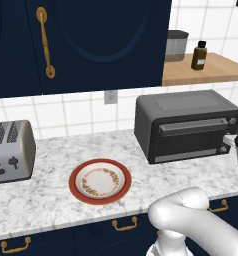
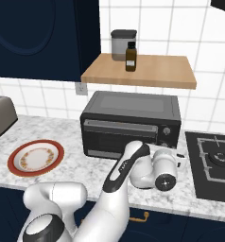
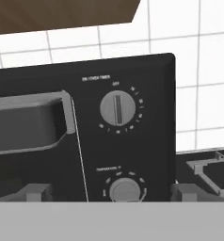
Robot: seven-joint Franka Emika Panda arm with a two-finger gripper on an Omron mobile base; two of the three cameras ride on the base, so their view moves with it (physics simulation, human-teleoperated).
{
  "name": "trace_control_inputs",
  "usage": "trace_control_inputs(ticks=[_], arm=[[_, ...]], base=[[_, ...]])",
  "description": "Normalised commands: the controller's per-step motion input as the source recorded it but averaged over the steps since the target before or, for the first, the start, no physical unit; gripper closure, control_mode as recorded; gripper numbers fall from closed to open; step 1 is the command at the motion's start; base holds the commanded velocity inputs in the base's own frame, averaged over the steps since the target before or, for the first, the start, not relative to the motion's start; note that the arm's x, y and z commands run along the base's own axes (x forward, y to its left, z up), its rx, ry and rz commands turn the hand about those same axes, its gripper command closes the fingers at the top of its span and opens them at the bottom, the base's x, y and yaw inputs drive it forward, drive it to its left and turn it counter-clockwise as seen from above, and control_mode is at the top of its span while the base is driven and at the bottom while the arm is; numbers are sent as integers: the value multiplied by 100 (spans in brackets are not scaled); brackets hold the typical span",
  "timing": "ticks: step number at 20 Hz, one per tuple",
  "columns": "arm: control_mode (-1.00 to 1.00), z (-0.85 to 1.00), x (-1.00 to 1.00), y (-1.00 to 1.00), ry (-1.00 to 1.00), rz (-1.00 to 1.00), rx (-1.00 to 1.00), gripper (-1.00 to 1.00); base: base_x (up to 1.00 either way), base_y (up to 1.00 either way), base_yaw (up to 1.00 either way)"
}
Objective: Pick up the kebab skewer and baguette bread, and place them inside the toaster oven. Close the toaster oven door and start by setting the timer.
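Door (image 2: 120, 128) shut on the oven (image 2: 131, 124), plate (image 1: 100, 181) bare, so you're at the timer step. Your gripper (image 3: 107, 192) gapes wide, holding nothing, facing the timer knob (image 3: 117, 108): close in, pinch it, twist.

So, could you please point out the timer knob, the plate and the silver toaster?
timer knob (image 3: 117, 108), hand view, on the middle of the upper dial.
plate (image 1: 77, 186), left base view, on its red rim at the left.
silver toaster (image 1: 13, 155), left base view, on its front face.

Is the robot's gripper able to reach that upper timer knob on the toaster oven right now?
Probably yes: the open gripper faces the toaster oven's closed front, with the timer knob just ahead and nothing between.
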Motion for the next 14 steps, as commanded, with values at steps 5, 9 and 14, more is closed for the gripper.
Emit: trace_control_inputs(ticks=[5, 9, 14], arm=[[-100, 23, 2, 0, 0, 0, 18, -100], [-100, 22, 2, 0, 0, 0, 17, -100], [-100, 10, 7, -1, 0, 0, 12, -100]], base=[[0, 0, 0], [0, 0, 0], [0, 0, 0]])
